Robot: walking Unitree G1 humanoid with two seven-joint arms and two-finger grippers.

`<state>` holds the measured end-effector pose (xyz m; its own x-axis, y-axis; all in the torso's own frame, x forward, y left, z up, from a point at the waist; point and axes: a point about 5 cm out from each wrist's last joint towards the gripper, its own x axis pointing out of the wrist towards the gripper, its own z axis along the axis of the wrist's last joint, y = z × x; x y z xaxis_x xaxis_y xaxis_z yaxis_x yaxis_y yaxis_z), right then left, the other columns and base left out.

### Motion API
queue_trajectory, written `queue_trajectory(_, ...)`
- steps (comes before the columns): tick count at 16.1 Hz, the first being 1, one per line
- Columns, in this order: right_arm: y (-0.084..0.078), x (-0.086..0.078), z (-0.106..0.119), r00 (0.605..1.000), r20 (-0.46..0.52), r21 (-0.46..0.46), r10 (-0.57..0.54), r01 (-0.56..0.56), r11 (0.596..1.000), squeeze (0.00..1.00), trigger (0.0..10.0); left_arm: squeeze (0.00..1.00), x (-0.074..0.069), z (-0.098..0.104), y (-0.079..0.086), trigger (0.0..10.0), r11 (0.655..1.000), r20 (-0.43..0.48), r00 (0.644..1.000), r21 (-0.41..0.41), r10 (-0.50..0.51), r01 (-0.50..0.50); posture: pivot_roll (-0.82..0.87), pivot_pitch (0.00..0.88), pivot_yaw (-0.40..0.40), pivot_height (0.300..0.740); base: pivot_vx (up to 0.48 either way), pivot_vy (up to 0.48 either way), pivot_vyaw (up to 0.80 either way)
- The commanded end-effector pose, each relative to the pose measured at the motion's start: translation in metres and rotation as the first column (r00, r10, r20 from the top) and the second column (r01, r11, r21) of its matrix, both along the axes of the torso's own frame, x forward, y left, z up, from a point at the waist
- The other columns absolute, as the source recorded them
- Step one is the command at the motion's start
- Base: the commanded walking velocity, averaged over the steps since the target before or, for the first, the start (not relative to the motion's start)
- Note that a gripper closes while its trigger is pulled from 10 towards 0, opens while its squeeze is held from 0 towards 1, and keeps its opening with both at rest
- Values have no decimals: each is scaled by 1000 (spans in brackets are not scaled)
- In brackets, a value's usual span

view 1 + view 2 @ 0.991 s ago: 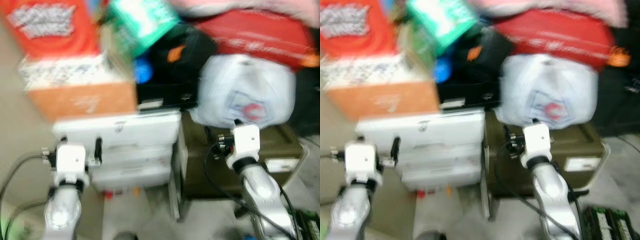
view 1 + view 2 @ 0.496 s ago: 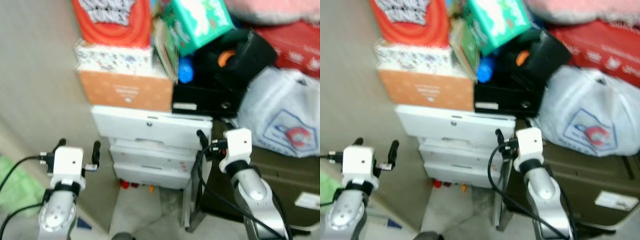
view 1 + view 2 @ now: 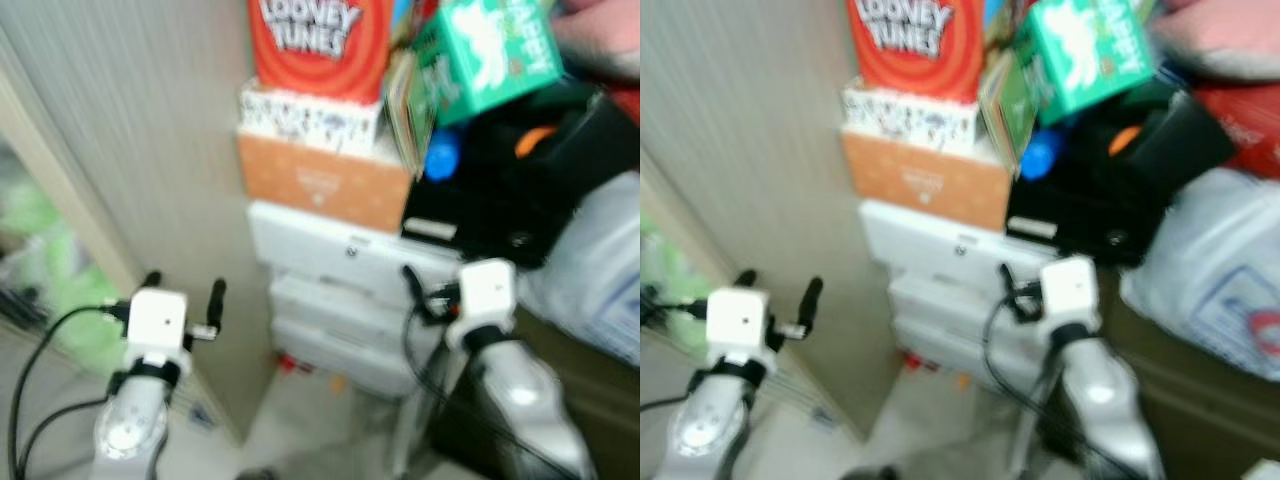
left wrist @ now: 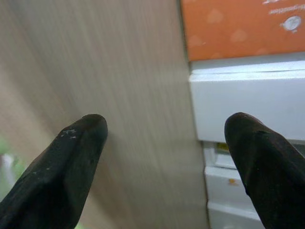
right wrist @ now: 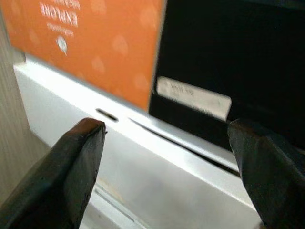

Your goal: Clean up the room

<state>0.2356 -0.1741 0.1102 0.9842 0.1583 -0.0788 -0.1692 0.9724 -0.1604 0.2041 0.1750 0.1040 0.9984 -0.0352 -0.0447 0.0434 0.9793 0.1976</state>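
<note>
1. Stacked just ahead of both grippers: white plastic drawer unit [image 3: 345, 290], topped by a flat orange cardboard box [image 3: 322, 183], then a white patterned box [image 3: 310, 118], then a red "Looney Tunes" printed box [image 3: 318, 45].
2. Leaning at the top of the pile, above the right gripper: tilted teal-green cardboard package [image 3: 487, 55], with a round blue object [image 3: 441, 160] just beneath it.
3. Sitting on the white drawer unit beside the orange box, directly in front of the right gripper: black case with a white label [image 5: 194, 97].
4. Right gripper [image 5: 167, 167] raised close to the drawer unit's top edge, black fingers spread wide apart, nothing between them, touching nothing.
5. Left gripper [image 4: 164, 162] raised near a beige striped wall panel [image 4: 105, 95], level with the drawer unit's corner, fingers likewise wide apart and holding nothing.
6. Beyond the right arm, lying against the black case: crumpled white plastic bag [image 3: 1215, 285] with a red and blue print.
7. Past the left gripper, outward: blurred green patch [image 3: 55, 280], too soft to identify.
</note>
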Motion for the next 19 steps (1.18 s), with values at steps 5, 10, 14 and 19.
queue_trajectory(5,-20,-34,-5,998,-59,-54,16,-19,998,0,10000,0,-19,-4,12,10000,998,-27,998,19,63,-62,-86,0,-24,740,0,0,800)
queue_trajectory(10,-11,-26,2,998,-20,-54,52,-53,997,0,10000,0,-15,1,11,10000,998,-5,998,34,59,-59,-85,0,-22,740,0,0,800)
queue_trajectory(14,-9,-22,4,997,2,-74,76,-76,994,0,10000,0,-19,4,9,10000,995,18,996,48,83,-84,-79,0,-27,740,0,0,800)
queue_trajectory(19,-3,-17,8,994,28,-83,106,-103,991,0,10000,0,-21,6,11,10000,993,25,994,48,103,-105,-74,0,-31,740,0,0,800)
